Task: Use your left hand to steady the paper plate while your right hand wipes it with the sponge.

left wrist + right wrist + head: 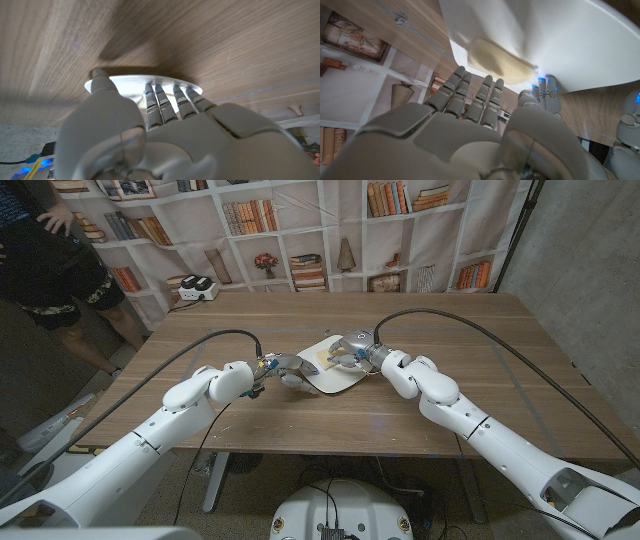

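A white paper plate [322,377] lies at the middle of the wooden table [450,330]. A yellow sponge [497,62] lies on the plate [570,40]. My right hand [356,352] reaches over the plate's right side, fingers stretched out, and its fingertips [487,82] meet the sponge's near edge without closing around it. From the left, my left hand [284,370] meets the plate; its fingertips [161,95] and thumb touch the rim of the plate [130,82]. The left hand [631,120] is also seen just off the plate's edge in the right wrist view.
A person [45,250] stands at the back left beside the table. A white power strip [197,286] sits near the table's far left corner, in front of a bookshelf backdrop [300,220]. Bare wood [470,350] stretches to the right of the plate.
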`<state>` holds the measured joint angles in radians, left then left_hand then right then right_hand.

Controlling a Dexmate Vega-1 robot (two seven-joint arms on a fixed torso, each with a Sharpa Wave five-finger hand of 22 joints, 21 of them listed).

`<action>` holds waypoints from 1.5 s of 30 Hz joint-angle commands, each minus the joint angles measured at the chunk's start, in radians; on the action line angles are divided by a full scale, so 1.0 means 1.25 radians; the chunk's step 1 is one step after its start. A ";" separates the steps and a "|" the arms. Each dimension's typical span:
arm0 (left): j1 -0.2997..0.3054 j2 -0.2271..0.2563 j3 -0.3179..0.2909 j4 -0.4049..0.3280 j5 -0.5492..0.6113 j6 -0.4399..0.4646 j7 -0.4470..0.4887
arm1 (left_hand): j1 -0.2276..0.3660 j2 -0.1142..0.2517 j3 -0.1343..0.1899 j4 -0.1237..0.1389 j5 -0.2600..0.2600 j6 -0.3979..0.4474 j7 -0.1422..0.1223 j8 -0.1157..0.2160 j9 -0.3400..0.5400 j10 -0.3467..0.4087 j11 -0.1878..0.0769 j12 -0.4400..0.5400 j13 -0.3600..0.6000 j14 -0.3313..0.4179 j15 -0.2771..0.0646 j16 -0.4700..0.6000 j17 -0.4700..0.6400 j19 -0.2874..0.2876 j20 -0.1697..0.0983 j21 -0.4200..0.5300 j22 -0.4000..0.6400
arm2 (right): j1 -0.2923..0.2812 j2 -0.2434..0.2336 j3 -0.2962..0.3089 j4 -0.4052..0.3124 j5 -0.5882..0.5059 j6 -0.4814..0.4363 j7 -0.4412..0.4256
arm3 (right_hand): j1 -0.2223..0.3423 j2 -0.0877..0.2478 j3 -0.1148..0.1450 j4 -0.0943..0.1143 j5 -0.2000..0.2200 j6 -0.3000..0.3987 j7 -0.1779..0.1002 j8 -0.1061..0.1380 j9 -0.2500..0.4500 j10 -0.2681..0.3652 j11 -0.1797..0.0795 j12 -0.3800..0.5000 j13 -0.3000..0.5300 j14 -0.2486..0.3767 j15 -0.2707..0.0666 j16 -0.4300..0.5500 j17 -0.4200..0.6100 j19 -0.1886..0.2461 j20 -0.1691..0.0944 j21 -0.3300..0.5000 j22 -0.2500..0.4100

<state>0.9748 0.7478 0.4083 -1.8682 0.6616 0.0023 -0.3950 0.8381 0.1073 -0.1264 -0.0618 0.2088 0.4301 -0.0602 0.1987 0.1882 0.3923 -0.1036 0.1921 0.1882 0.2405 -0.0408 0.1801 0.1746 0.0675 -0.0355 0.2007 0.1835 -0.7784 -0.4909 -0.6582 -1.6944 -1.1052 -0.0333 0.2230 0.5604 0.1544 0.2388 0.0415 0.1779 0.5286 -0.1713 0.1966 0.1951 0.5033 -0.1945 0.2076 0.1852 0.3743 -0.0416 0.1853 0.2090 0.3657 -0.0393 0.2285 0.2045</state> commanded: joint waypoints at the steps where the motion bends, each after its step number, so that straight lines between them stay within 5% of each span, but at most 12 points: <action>1: -0.002 0.002 -0.004 0.009 -0.012 -0.004 -0.003 | 0.003 0.002 -0.002 0.006 0.004 -0.001 0.007 0.001 0.003 0.000 0.004 0.005 0.001 0.003 -0.052 0.005 0.004 -0.002 -0.031 0.005 0.002 | 0.014 0.013 -0.008 0.028 0.009 -0.003 0.015 | -0.013 -0.003 -0.001 0.007 0.002 0.005 0.009 0.001 0.000 0.002 0.007 0.001 0.002 -0.009 -0.019 0.000 0.002 -0.009 -0.021 -0.001 0.001; 9: -0.005 0.003 -0.003 0.015 -0.016 -0.006 -0.007 | 0.001 0.004 -0.002 0.008 0.003 0.000 0.010 0.001 0.003 0.000 0.004 0.005 0.001 0.003 -0.052 0.005 0.005 -0.003 -0.030 0.005 0.002 | 0.018 0.010 -0.027 0.037 -0.019 0.005 -0.009 | -0.023 -0.002 0.000 0.011 0.004 -0.007 0.020 -0.004 -0.001 0.003 0.029 0.002 0.001 -0.017 -0.036 -0.001 -0.003 -0.018 -0.030 -0.004 0.001; 21: -0.001 0.005 -0.006 0.011 -0.019 -0.005 -0.006 | -0.002 0.006 -0.004 0.011 0.003 0.000 0.007 0.001 0.003 0.000 0.004 0.005 0.001 0.004 -0.050 0.006 0.005 -0.005 -0.030 0.005 0.002 | 0.032 0.017 -0.043 0.045 -0.076 -0.035 0.027 | -0.022 0.001 0.006 0.006 0.006 0.001 0.019 -0.001 -0.002 0.006 0.026 0.003 0.000 -0.023 -0.034 -0.003 -0.009 -0.029 -0.022 -0.008 0.000; 32: -0.013 0.004 0.008 0.014 -0.019 -0.005 -0.032 | -0.005 0.007 -0.005 0.013 0.002 0.000 0.010 0.001 0.003 0.000 0.005 0.005 0.001 0.004 -0.050 0.006 0.005 -0.005 -0.029 0.005 0.002 | 0.016 -0.002 -0.017 0.007 -0.086 -0.074 0.055 | -0.027 0.000 0.008 0.007 0.006 0.007 0.026 0.001 -0.002 0.006 0.031 0.004 0.000 -0.034 -0.028 -0.004 -0.011 -0.038 -0.018 -0.010 0.000; 45: -0.021 0.001 0.013 0.016 -0.021 -0.006 -0.038 | -0.007 0.008 -0.006 0.015 0.002 -0.001 0.011 0.001 0.003 -0.002 0.006 0.005 0.001 0.003 -0.050 0.005 0.005 -0.006 -0.028 0.005 0.002 | -0.026 -0.028 0.012 -0.060 -0.078 -0.116 0.145 | -0.046 -0.005 0.011 0.010 0.005 0.085 0.024 0.023 -0.002 0.077 0.037 0.029 0.000 0.004 -0.033 0.008 -0.016 -0.027 -0.021 -0.003 0.000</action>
<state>0.9575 0.7515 0.4159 -1.8498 0.6375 -0.0035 -0.4318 0.8275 0.1178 -0.1307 -0.0466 0.2088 0.4251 -0.0553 0.1987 0.1882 0.3919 -0.1041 0.1931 0.1886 0.2400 -0.0410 0.1817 0.1796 0.0601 -0.0355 0.2007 0.1840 -0.7756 -0.5010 -0.6694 -1.7148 -1.2015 -0.1332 0.3294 0.5138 0.1493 0.2431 0.0538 0.1819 0.6167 -0.1409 0.2150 0.1884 0.5832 -0.1484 0.2346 0.1792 0.3690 -0.0454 0.1889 0.1905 0.3259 -0.0410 0.2198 0.2047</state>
